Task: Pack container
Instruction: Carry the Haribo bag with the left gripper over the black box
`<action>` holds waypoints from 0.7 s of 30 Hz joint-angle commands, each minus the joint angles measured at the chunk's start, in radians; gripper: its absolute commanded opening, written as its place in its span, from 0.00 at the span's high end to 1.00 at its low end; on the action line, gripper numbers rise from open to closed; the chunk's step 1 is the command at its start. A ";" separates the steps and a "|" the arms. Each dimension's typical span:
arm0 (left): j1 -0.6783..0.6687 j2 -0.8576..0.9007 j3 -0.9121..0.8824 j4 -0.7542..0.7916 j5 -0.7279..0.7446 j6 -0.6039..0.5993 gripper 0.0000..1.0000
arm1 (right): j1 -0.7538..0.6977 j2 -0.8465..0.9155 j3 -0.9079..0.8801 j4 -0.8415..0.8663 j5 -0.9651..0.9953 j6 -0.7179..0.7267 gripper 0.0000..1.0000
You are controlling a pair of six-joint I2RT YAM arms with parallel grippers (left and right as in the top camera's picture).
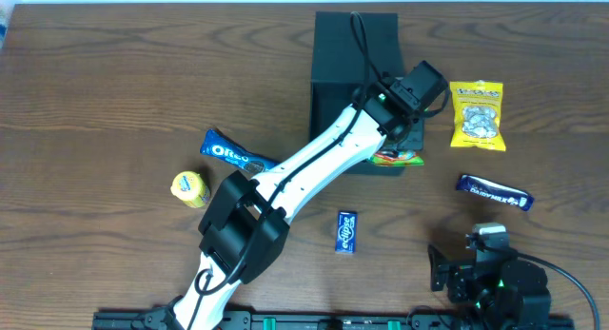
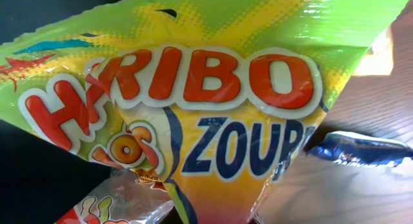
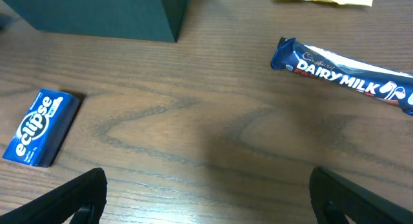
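- Only overhead gives you the whole box [image 1: 354, 54], at 12 o'clock on the table [image 1: 95, 83]. Lid state is hard to tell.
- L gripper [image 1: 400, 138] is at the box's 5 o'clock corner, clamped tight on the Haribo bag [image 1: 396, 159]. The arm hides most of the bag there.
- L wrist cam: the bag fills the frame, no fingers seen. Dairy Milk [image 2: 361, 150] at 3 o'clock. 2nd wrapper [image 2: 116, 208] at 7 o'clock is cut off, can't ID.
- R gripper [image 1: 466, 259] at the table's 5 o'clock: jaws spread wide, holding nothing.
- R wrist cam shows you its fingers [image 3: 71, 198] w/ bare wood between, Eclipse [image 3: 40, 127] at 9 o'clock, box corner at 11.
- Oreo [image 1: 233, 154] & yellow tub [image 1: 188, 188]: overhead only.
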State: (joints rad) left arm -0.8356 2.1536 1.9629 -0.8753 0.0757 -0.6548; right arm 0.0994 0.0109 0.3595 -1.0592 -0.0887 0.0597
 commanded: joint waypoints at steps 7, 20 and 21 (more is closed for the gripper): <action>0.013 -0.001 0.003 0.008 -0.146 0.005 0.94 | -0.006 -0.005 -0.005 -0.007 0.006 0.010 0.01; 0.039 0.045 0.003 0.013 -0.145 0.004 0.94 | -0.006 -0.005 -0.005 -0.007 0.006 0.010 0.01; 0.039 0.046 0.003 0.013 -0.142 0.004 0.95 | -0.006 -0.005 -0.005 -0.007 0.006 0.011 0.01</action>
State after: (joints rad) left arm -0.8001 2.1727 1.9629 -0.8631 -0.0460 -0.6544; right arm 0.0994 0.0109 0.3595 -1.0592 -0.0891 0.0597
